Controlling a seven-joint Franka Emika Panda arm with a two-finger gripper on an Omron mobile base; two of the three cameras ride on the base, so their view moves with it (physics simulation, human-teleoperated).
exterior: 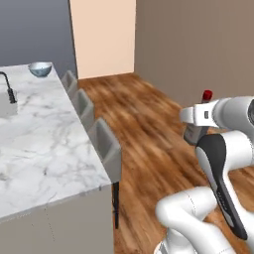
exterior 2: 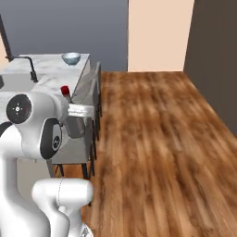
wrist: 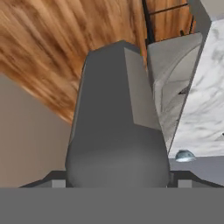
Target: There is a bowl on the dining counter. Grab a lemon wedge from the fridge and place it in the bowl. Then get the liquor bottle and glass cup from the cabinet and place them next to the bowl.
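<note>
To my left stretches the dining counter (exterior: 44, 149), white marble with grey veins. The bowl (exterior: 40, 69) sits on it at the far end, near the corner. A black faucet (exterior: 7, 87) rises by the sink (exterior: 6, 106) set into the top. Grey stools (exterior: 106, 146) stand on the wooden floor (exterior: 144, 124), along the counter's edge.

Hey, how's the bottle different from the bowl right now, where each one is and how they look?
The bottle is dark grey with a red cap and sits in the hand, carried out over the wood floor; the bowl is pale, low and wide, resting on the far end of the marble counter. The bottle is tall and narrow-necked, the bowl shallow and open. Both stand upright.
</note>
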